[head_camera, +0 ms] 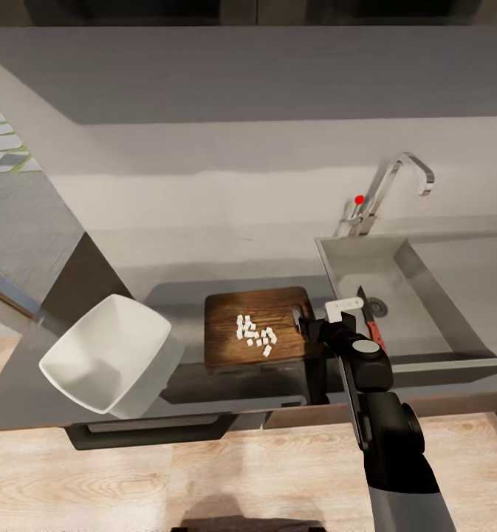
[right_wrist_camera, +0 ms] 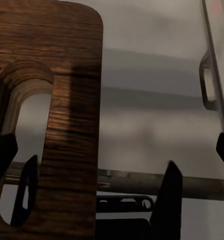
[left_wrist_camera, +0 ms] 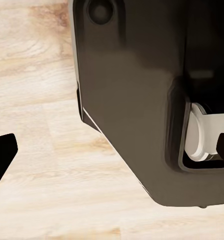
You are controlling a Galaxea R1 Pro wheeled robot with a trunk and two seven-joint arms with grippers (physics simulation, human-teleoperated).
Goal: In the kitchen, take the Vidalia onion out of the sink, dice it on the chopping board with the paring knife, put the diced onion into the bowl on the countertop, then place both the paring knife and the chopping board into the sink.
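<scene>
The onion lies diced (head_camera: 256,336) on the chopping board (head_camera: 226,318), none yet in the bowl (head_camera: 108,358) at the countertop (head_camera: 196,258) edge. The paring knife (head_camera: 371,325) seems already inside the sink (head_camera: 433,295). The right gripper (head_camera: 307,325) sits spread at the board's handle slot (right_wrist_camera: 22,130); the left gripper's state I cannot tell. No writing is readable

Kitchen — steel sink (head_camera: 425,295) w/ chrome tap (head_camera: 396,188), grey countertop (head_camera: 226,192), chopping board (head_camera: 257,325)
</scene>
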